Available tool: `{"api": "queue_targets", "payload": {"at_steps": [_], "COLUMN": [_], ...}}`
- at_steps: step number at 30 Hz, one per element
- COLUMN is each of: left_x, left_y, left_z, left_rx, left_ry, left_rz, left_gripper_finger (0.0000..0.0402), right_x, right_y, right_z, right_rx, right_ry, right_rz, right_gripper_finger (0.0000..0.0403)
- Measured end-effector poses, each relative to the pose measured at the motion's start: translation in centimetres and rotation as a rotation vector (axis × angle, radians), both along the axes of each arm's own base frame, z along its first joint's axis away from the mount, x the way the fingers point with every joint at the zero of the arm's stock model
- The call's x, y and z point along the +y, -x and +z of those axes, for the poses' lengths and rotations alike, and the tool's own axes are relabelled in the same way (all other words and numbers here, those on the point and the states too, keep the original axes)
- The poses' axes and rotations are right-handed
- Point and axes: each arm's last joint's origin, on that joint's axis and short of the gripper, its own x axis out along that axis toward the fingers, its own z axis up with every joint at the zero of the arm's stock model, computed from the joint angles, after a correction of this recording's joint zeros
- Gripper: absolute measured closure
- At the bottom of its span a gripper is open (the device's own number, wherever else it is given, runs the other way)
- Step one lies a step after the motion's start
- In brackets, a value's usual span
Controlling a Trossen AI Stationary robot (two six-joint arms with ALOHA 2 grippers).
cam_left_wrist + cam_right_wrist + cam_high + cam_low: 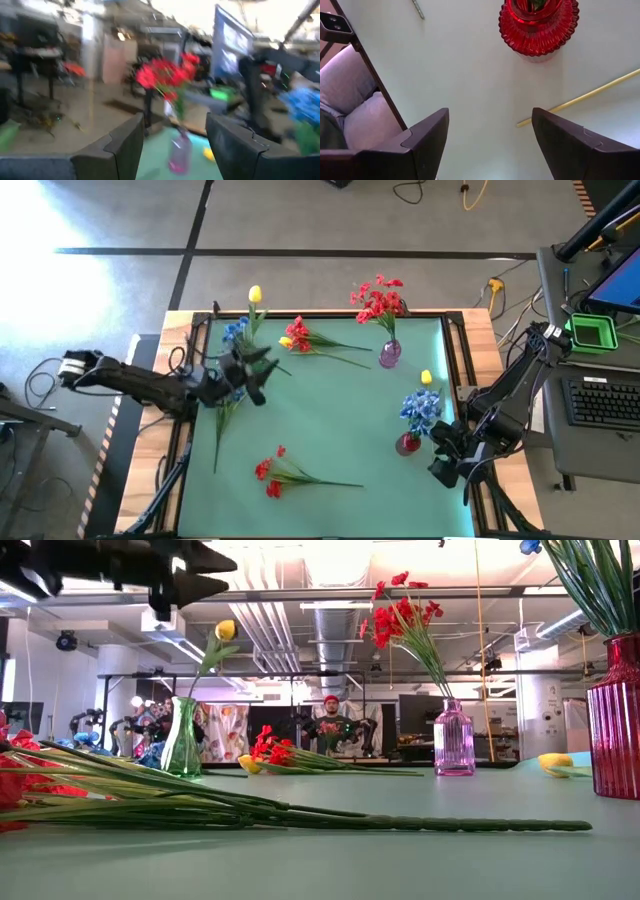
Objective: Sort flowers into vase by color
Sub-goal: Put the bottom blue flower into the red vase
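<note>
**Overhead, flowers are seen partly sorted across three vases**

Red flowers point(378, 300) are stood in a purple vase point(389, 354) near the mat's far edge. Blue flowers point(420, 408) are held in a red vase point(408, 443) at the right side, with a yellow bloom point(426, 378) lying just beyond them. A yellow tulip point(255, 295) rises from a green vase point(182, 740) at the far left, a vase made out clearly only in the low view. Loose stems are left on the green mat point(340, 420): a red-and-yellow bunch point(298, 336) between the green and purple vases, and a red bunch point(268, 471) near the front edge, whose long stems are stretched across the low view's foreground.

The left gripper point(255, 370) is held above the mat beside blue blossoms point(235, 330); in its wrist view the fingers point(125, 145) are parted with nothing between them, and the red flowers and purple vase are seen blurred beyond. The right gripper point(445, 465) is parked at the mat's right edge, its fingers point(427, 132) spread and empty; only its wrist view shows the ribbed rim of the red vase from above and a thin yellowish rod point(580, 97) on the mat.

No writing can be read. A person point(330, 725) is seen in the room behind, in the low view. A keyboard point(605, 402) and a green box point(592, 332) are kept on a desk to the right.
</note>
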Motion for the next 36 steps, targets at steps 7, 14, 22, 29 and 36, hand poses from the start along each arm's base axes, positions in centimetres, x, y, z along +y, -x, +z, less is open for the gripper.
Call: {"api": "queue_targets", "payload": {"at_steps": [7, 14, 22, 29, 36], "left_x": [-3.3, -5.3, -7.1, -8.0, -8.2], "left_y": [-1.2, -0.8, -1.2, -2.1, -1.7], "left_z": [0.8, 2.0, 2.1, 0.5, -0.6], "left_rx": [0.277, 0.544, 0.795, 0.921, 1.035], "left_ry": [0.147, 0.434, 0.561, 0.649, 0.753], "left_rz": [-0.045, 0.036, 0.128, 0.131, 0.145], "left_gripper_finger": [0.0202, 0.0202, 0.0202, 0.0202, 0.02], "right_x": [0.0, 0.0, 0.0, 0.0, 0.2], "right_y": [0.0, 0.0, 0.0, 0.0, 0.3], "right_z": [0.0, 0.0, 0.0, 0.0, 0.0], "right_rx": [0.0, -0.002, -0.003, 0.012, 0.111], "right_ry": [0.001, 0.001, 0.004, -0.013, -0.102], "right_rz": [0.0, 0.0, 0.005, -0.008, -0.033], "right_gripper_finger": [0.0124, 0.0124, 0.0124, 0.0124, 0.0124]}}
